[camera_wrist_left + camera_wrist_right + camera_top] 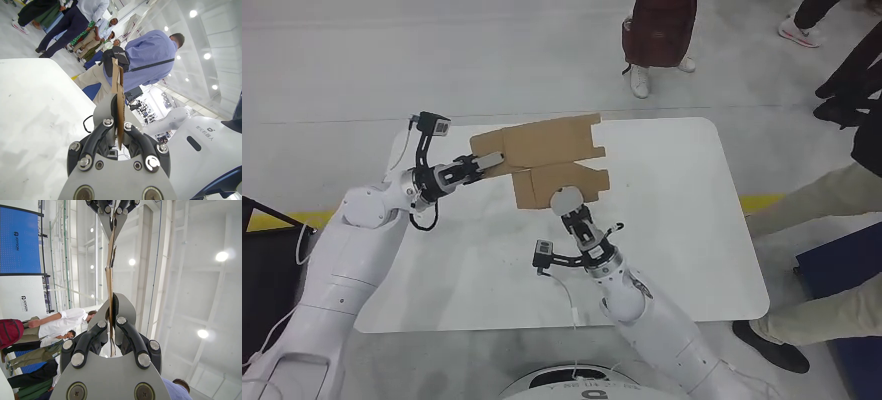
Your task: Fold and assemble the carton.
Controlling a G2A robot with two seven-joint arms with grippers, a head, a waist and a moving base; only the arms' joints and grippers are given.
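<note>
Opening stage, judged barely begun: the flattened carton [542,160] is held over the far-left part of the counter [692,220]. The left jaws are clamped on its left end, the right jaws on its near edge. The left arm [392,200] enters from the side, and the right arm [627,285] stretches forward. The next move probably calls for the 2 grips to work against each other and square the panels.

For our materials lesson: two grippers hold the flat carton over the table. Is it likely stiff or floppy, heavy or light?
Probably fairly stiff: the carton spans from the left gripper to the right gripper without sagging. Likely light, since pinches at its edges carry it. It may hinge at its visible creases.
</note>
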